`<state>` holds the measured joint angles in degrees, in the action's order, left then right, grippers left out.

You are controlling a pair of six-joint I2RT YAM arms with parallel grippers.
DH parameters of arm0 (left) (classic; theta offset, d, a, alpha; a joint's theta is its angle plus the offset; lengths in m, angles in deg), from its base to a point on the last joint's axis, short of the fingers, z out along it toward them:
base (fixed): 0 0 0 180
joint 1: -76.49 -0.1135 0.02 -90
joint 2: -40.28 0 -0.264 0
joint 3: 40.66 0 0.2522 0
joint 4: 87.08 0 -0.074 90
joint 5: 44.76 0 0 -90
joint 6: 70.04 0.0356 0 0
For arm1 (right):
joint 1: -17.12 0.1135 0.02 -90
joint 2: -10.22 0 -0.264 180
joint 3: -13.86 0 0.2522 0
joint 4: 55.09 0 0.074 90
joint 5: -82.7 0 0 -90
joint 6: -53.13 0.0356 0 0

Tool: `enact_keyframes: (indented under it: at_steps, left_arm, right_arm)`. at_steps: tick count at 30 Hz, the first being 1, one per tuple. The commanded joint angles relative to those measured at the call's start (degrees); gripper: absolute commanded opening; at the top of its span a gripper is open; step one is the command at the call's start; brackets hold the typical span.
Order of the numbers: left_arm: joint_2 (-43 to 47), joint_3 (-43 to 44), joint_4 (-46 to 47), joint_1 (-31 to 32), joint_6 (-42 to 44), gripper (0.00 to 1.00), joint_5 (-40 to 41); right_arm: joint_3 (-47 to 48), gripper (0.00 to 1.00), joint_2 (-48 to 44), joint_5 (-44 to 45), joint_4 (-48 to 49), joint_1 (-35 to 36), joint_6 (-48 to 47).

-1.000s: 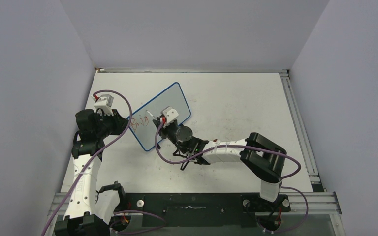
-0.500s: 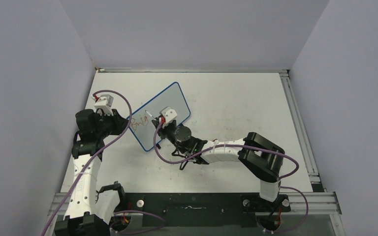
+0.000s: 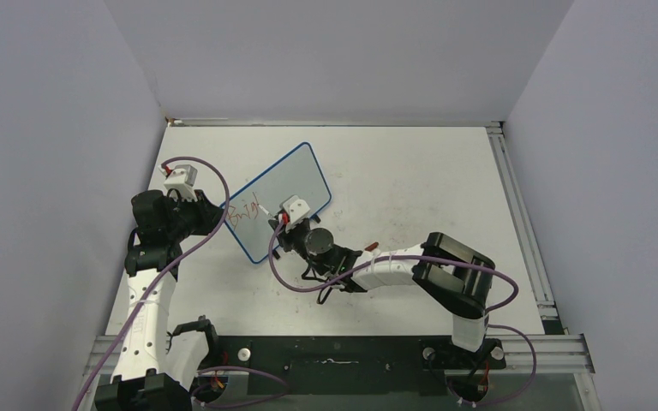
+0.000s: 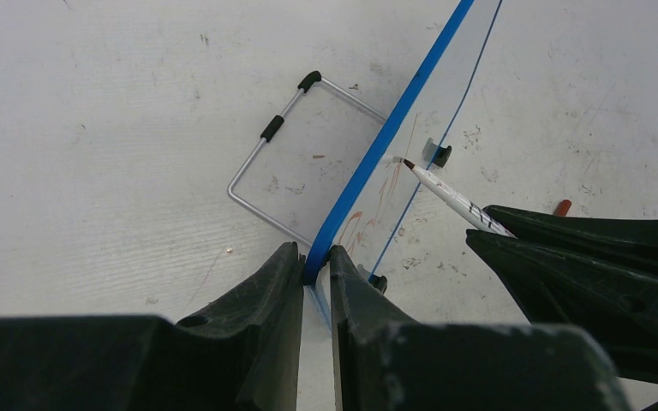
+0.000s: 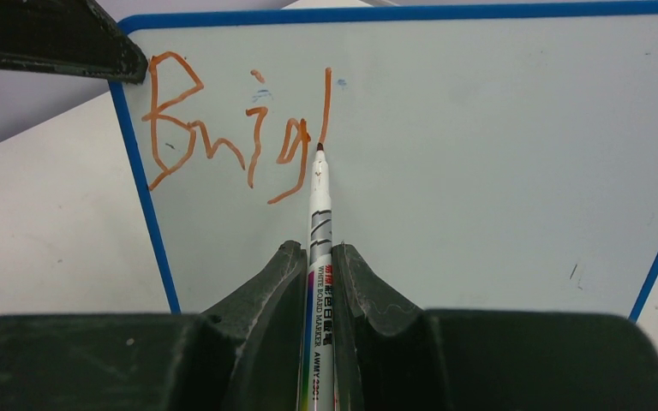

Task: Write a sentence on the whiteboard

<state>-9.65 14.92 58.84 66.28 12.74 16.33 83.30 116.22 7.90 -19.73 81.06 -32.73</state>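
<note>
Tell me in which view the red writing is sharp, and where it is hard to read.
Right wrist: the sentence and the marker are sharp, evenly lit, no glare on the whiteboard. Top external: the sentence is tiny, barely legible. Left wrist: the whiteboard is nearly edge-on, so the writing shows only as faint smears.

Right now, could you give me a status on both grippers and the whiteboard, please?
Left gripper shut on whiteboard edge. Right gripper shut on marker, tip at the sentence. Nothing in the way.
</note>
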Motion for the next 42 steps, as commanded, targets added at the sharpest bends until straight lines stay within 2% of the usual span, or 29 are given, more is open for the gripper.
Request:
enact_keyframes:
  at_steps: [1, 19, 42]
  left_arm:
    - [0.7, 0.3, -1.0, 0.1, 0.3, 0.0, 0.0]
    - [0.8, 0.2, -1.1, 0.0, 0.3, 0.0, -0.1]
    - [0.7, 0.2, -1.1, 0.1, 0.3, 0.0, 0.1]
  right_arm:
    - [-0.8, 0.05, 0.3, 0.6, -0.1, 0.6, 1.4]
    - [1.5, 0.05, 0.8, 1.9, 3.1, 0.4, 0.3]
    - [2.7, 0.05, 1.8, 2.7, 2.5, -1.3, 0.8]
